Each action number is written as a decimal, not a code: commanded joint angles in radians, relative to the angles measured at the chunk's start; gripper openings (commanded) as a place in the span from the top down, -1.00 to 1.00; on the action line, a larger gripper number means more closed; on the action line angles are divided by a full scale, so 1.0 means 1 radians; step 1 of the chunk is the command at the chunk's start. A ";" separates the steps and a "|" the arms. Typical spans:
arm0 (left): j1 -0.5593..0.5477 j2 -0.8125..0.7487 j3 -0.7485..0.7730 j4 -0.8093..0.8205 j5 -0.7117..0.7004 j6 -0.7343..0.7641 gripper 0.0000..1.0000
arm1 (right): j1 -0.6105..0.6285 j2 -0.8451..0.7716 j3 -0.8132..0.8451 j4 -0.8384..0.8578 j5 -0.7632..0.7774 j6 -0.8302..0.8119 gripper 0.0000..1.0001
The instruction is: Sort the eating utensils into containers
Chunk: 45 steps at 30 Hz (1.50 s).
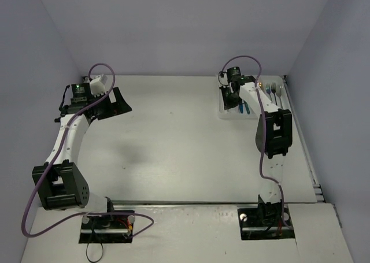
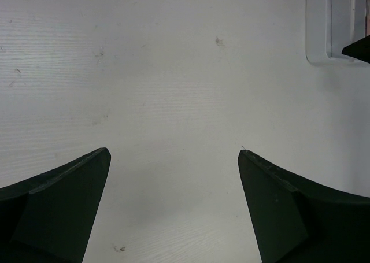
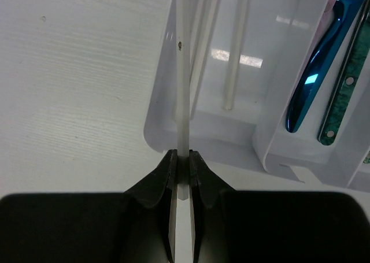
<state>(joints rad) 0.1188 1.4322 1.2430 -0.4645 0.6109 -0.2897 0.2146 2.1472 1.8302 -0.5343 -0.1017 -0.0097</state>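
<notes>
Left claw (image 2: 173,159): I see it spread wide above the table (image 2: 173,72), touching nothing.
Right claw (image 3: 182,159): pressed onto a pale stick (image 3: 182,72) that runs along the tray (image 3: 157,121)'s left wall, beside other sticks (image 3: 234,55).
Hard to see: I lose the held stick's far end off-frame; the blue utensil (image 3: 315,72) is cut off too.

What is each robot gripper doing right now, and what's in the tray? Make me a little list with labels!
Left gripper: open, holding nothing, above the table
Right gripper: shut on a thin pale stick
Stick's place: pointing over the end compartment of the white tray
Also in that compartment: more pale sticks
Next compartment: blue utensil, teal handle
</notes>
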 commanded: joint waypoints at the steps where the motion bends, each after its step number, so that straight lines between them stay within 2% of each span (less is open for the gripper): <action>1: -0.004 -0.023 0.015 0.027 0.027 -0.006 -0.86 | -0.035 0.016 0.080 -0.050 -0.049 0.008 1.00; 27: -0.013 0.001 0.001 0.026 0.024 -0.022 -0.86 | -0.106 0.174 0.223 -0.064 -0.063 0.008 0.99; 30: -0.011 0.003 -0.004 0.026 0.026 -0.030 -0.86 | -0.106 0.176 0.233 -0.065 -0.071 0.008 0.77; 32: -0.013 0.005 -0.002 0.026 0.026 -0.030 -0.86 | -0.106 0.173 0.243 -0.065 -0.072 0.009 0.41; 33: -0.013 0.005 -0.002 0.026 0.026 -0.029 -0.86 | -0.106 0.169 0.249 -0.065 -0.074 0.009 0.30; 36: -0.014 0.005 0.002 0.027 0.023 -0.029 -0.86 | -0.107 0.151 0.273 -0.065 -0.095 0.010 0.10; 45: -0.020 -0.007 0.028 0.023 -0.004 -0.007 -0.86 | -0.092 0.010 0.437 -0.058 -0.225 -0.005 0.13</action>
<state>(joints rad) 0.1101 1.4506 1.2282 -0.4675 0.6228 -0.3069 0.1169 2.3327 2.1492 -0.6045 -0.2451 -0.0013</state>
